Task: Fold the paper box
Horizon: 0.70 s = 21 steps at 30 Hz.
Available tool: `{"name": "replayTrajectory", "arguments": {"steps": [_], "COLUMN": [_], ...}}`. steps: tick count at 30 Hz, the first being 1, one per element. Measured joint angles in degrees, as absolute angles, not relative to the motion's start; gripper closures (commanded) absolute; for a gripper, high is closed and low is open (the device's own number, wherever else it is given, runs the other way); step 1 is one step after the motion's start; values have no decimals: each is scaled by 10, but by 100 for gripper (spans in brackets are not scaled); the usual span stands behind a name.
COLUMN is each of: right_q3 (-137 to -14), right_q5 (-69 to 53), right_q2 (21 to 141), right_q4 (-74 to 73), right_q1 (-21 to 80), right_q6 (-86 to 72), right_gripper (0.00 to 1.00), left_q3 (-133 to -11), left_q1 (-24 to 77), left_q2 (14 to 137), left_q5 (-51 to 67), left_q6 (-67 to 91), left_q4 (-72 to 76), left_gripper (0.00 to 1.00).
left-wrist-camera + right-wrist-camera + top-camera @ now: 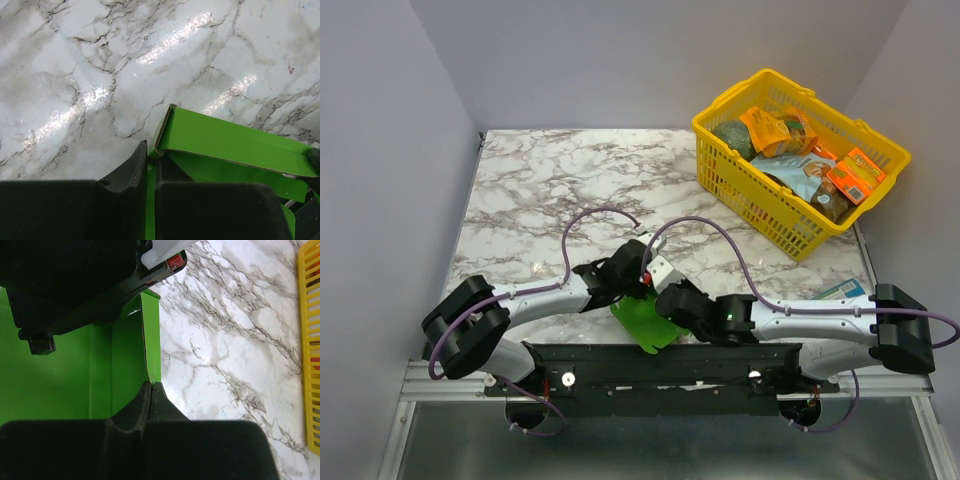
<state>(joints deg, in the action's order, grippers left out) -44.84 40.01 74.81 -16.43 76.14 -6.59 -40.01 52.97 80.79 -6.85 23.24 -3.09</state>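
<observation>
A bright green paper box, partly folded, is being held at the near edge of the marble table, between the two arms. It is being gripped from both sides, so neither arm is nearer.

In the left wrist view, a thin strip of the green card is being pinched between the closed left fingers. The box's long folded panel is running away from them to the right.

In the right wrist view, the right fingers are being pressed fully together. An upright edge of the card appears to be caught in their tips, with the broad green face lying to their left.

Well apart, at the far right corner, a yellow plastic basket is being used to hold grocery packs. A blue-and-white pack is lying beside the right arm. No writing is being shown clearly enough to be read.
</observation>
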Motion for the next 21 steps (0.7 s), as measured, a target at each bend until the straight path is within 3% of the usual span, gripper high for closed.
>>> {"name": "replayTrajectory", "arguments": {"steps": [5,8,9,12,16,21], "right_q3": [-448,-448,-448,-448,-448,-448], "right_q5": [413,426,429,428,425,422], "right_q2": [749,751,751,747,729,692], "right_q4": [-170,-177,-181,-193,-194,-194], "right_q1": [764,766,766,767,768,765], "right_q6": [-70,-80,-85,-100,-121,-156], "right_gripper": [96,68,50,33,27,26], "left_q3": [-396,-394,-394,-388,-378,-369], "left_q1": [534,536,536,536,537,535], "left_q2": [810,816,819,827,832,832], "left_q5": [-66,-63,-65,-101,-151,-205], "left_q6": [234,236,236,238,237,229], "left_q4": [-14,-3,1,2,6,17], "left_gripper": [100,100,100,100,100,100]}}
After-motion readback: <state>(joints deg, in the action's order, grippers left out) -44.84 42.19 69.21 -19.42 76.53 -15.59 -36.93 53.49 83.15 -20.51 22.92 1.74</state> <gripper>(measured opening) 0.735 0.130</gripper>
